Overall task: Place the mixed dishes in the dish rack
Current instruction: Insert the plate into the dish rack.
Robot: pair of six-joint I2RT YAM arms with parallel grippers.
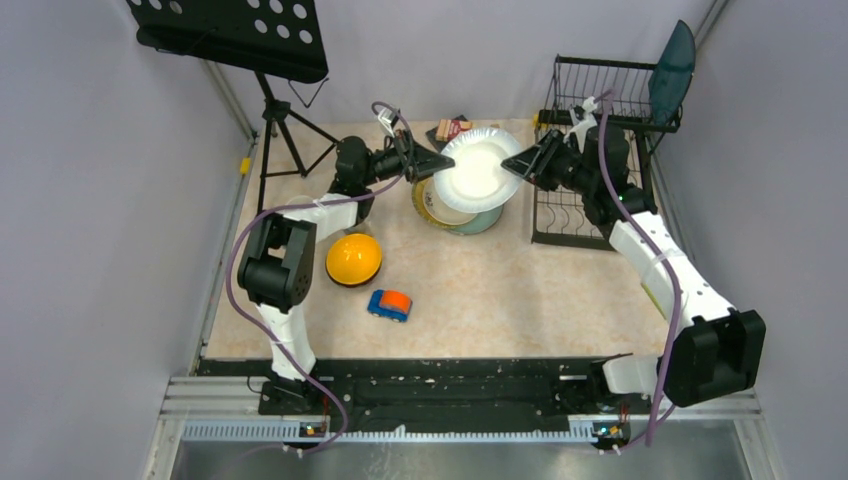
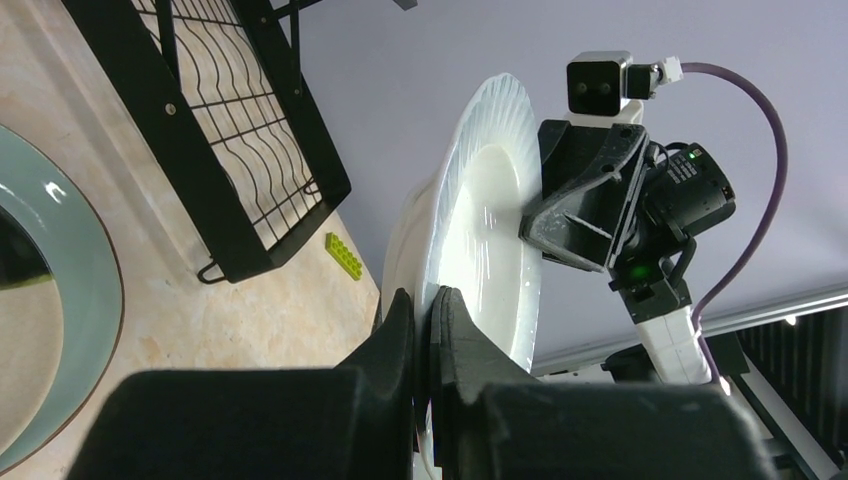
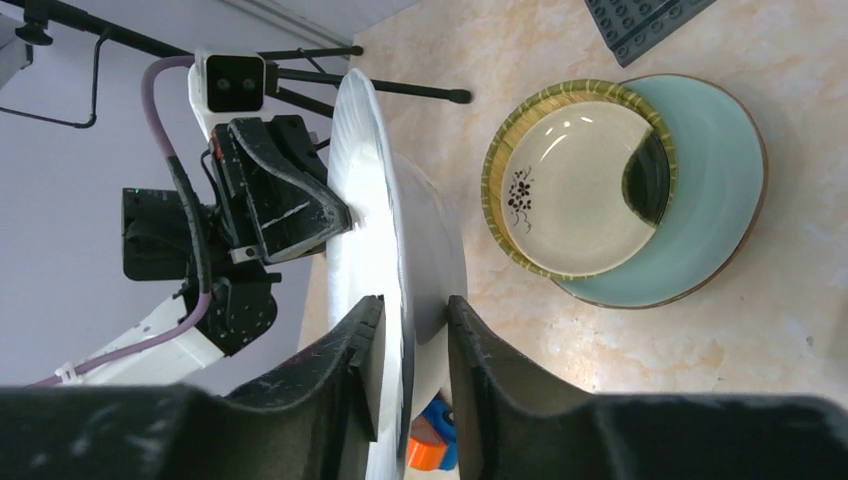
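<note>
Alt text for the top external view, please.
A white plate is up in the air between two robot arms: the left gripper is clamped on one rim, the right gripper sits around the opposite rim. A stack of plates lies below, a black dish rack to the right.

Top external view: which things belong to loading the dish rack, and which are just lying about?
Job: white ridged round plate; cream yellow-rimmed plate on mint-green round plate; orange-yellow round bowl; dark teal plate; black wire dish rack.
Lying about: blue-and-orange toy car; black perforated music stand; small packet.
</note>
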